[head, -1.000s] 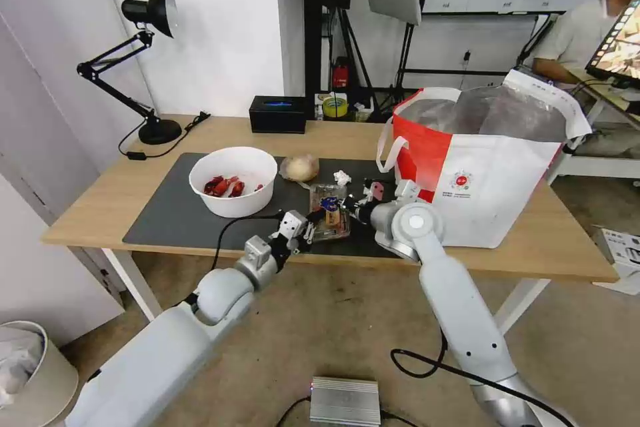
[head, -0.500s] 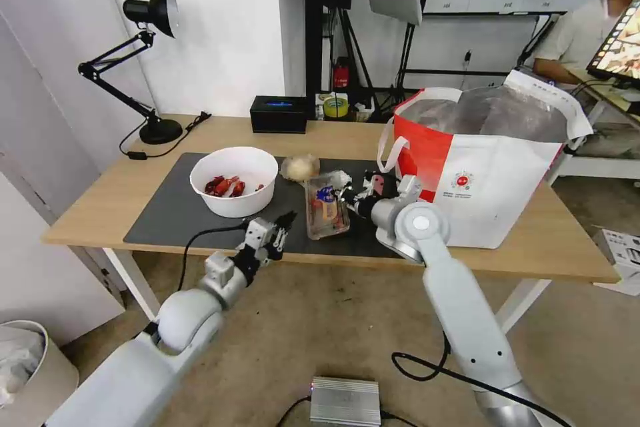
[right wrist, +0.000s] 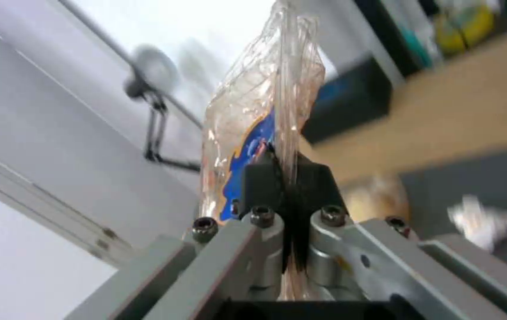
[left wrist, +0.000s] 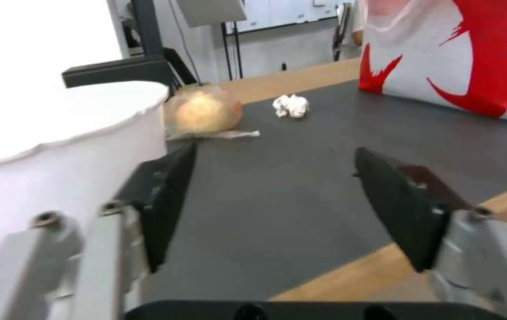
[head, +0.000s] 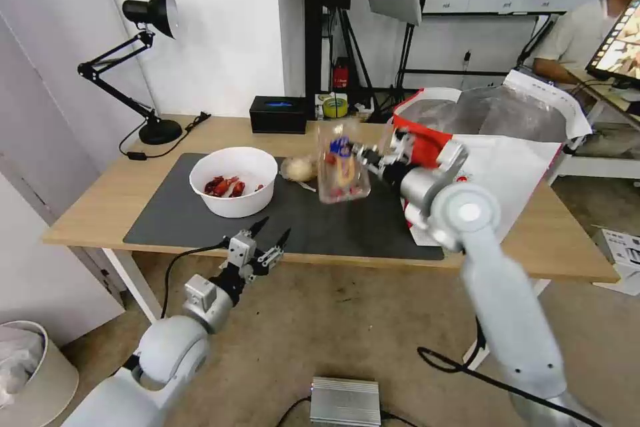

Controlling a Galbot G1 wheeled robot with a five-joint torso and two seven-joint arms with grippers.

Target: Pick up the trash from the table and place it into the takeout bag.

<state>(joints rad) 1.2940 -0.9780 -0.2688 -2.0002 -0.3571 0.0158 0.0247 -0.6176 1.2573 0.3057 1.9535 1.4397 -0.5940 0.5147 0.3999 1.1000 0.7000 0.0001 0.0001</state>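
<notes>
My right gripper (head: 363, 152) (right wrist: 286, 171) is shut on the edge of the clear plastic clamshell tray (head: 342, 163) (right wrist: 259, 120), which hangs upright above the dark mat, left of the takeout bag (head: 497, 153). On the mat sit the white bowl (head: 233, 180) (left wrist: 46, 151) with red shellfish scraps, the beige plastic-wrap ball (head: 300, 167) (left wrist: 202, 111) and the small white tissue ball (left wrist: 291, 106). My left gripper (head: 268, 231) (left wrist: 277, 204) is open and empty, at the table's (head: 100, 203) front edge, below the bowl.
A black box (head: 278, 113) and a black desk lamp (head: 150, 67) stand at the back of the table. A tape roll (head: 335, 107) lies behind the table. A bin (head: 30, 373) is on the floor at left, a metal unit (head: 345, 401) on the floor below.
My right gripper has lifted the clamshell tray off the mat and swung it up toward the bag. My left arm has pulled back from the tray to the table's front edge.
</notes>
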